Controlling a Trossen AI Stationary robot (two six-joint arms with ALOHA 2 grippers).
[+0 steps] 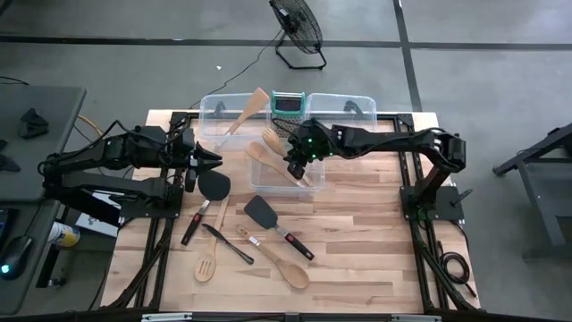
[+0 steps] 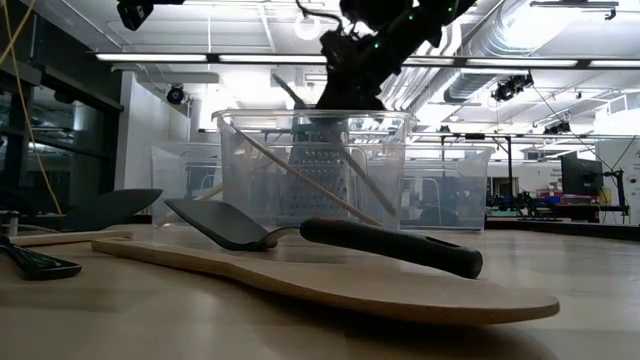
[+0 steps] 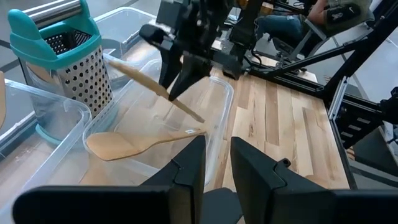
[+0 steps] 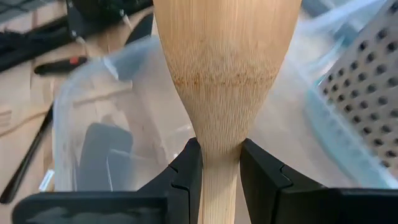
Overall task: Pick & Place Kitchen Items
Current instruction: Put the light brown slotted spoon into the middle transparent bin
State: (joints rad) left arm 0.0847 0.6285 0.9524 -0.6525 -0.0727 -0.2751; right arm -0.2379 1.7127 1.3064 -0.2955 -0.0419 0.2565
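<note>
The right gripper (image 4: 219, 165) pinches the neck of a wooden spatula (image 4: 227, 68); its own camera shows that squeeze up close. From above, this gripper (image 1: 296, 167) hangs over a clear bin (image 1: 308, 183), with another wooden spoon (image 1: 264, 156) lying in it. The left wrist camera shows the held spatula (image 3: 149, 84) slanting down into the bin beside the grater (image 3: 62, 68). The left gripper (image 3: 216, 163) waits nearby, empty, its fingers a little apart. More utensils (image 1: 268, 224) lie on the table (image 1: 357, 259).
</note>
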